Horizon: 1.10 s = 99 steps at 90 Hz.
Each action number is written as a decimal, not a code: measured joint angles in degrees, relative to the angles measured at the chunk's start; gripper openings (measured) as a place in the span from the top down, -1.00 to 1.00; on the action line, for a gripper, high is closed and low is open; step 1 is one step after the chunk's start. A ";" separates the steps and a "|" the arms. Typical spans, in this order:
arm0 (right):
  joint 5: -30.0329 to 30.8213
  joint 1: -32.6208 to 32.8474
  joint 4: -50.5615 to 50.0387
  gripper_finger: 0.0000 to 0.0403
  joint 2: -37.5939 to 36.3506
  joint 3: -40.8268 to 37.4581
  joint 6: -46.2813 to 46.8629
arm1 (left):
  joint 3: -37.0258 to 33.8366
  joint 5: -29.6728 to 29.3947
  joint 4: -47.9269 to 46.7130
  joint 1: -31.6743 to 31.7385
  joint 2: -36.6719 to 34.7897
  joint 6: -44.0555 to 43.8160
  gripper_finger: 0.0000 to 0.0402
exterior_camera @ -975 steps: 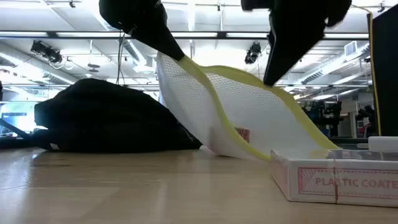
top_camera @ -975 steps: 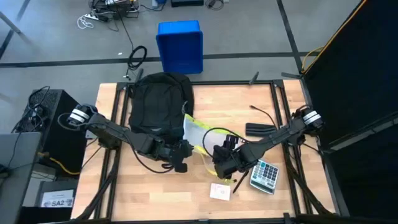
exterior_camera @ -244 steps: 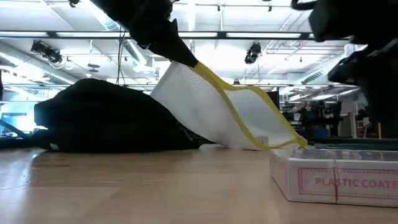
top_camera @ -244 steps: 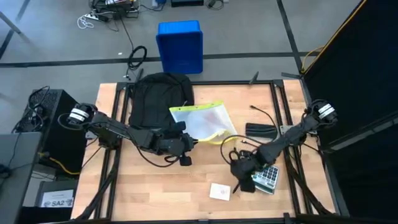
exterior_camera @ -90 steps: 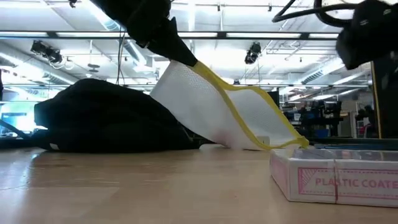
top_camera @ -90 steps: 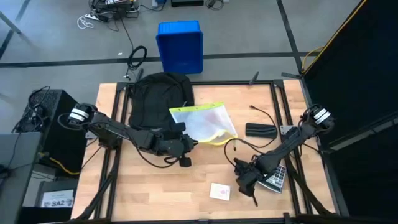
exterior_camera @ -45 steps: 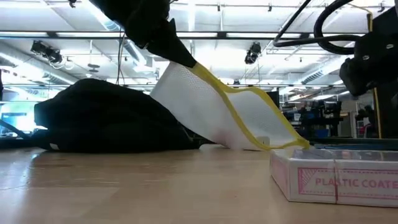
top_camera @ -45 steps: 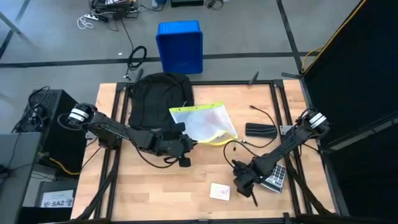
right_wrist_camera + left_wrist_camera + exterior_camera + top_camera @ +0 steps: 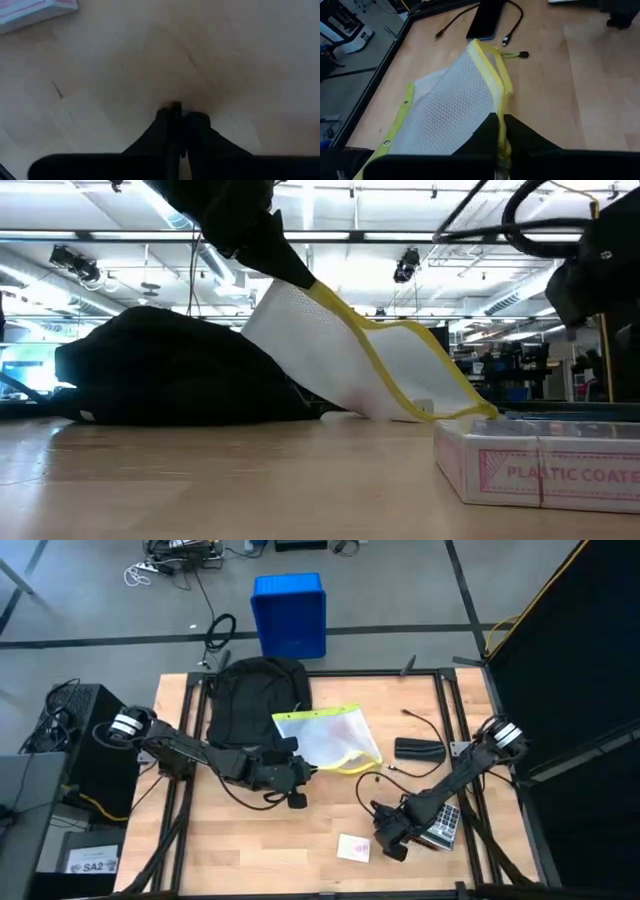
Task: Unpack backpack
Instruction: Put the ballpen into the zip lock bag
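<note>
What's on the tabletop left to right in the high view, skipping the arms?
Backpack → mesh pouch → card box → black case → calculator.

— How much room is there around the mesh pouch (image 9: pixel 325 736)?

— Bare wood lies in front of it, toward the near table (image 9: pixel 250 840) edge. The left gripper (image 9: pixel 296 768) pinches the pouch's near yellow hem, so that corner is taken. The backpack (image 9: pixel 253 700) touches its far-left side.

— And to the pouch's right?

— A black flat device (image 9: pixel 418 748) with a cable lies near; beyond the pouch's near-right corner hangs the right gripper (image 9: pixel 385 840), fingers together, between a card box (image 9: pixel 352 848) and a calculator (image 9: pixel 441 823).
</note>
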 joint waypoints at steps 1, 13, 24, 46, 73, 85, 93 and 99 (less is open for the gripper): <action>0.45 -0.10 -0.01 0.96 0.03 0.27 -0.57 | 0.00 0.00 0.00 0.00 0.00 -0.01 1.00; 6.89 -1.72 -0.20 1.00 0.34 4.02 -5.53 | 0.00 0.00 0.02 0.00 0.00 -0.04 1.00; 9.89 -3.18 -0.18 0.99 0.25 7.06 -10.05 | 0.00 0.00 -0.01 0.00 0.00 -0.60 1.00; 17.04 -6.30 -0.62 0.99 0.18 11.23 -19.62 | 0.00 0.00 -0.01 0.00 0.00 -0.57 1.00; 35.24 -9.09 3.02 1.00 0.01 12.11 -39.52 | 0.00 0.00 -0.01 0.00 0.00 -0.60 1.00; 37.46 -10.53 3.99 1.00 0.01 12.11 -44.06 | 0.00 0.00 -0.01 0.00 0.00 -0.60 1.00; 39.67 -11.00 5.12 1.00 -0.01 12.14 -47.06 | 0.00 0.00 -0.03 0.00 0.00 -0.57 1.00; 41.22 -11.01 6.33 1.00 -0.01 12.16 -49.61 | 0.00 0.00 -0.01 0.00 0.00 -0.59 1.00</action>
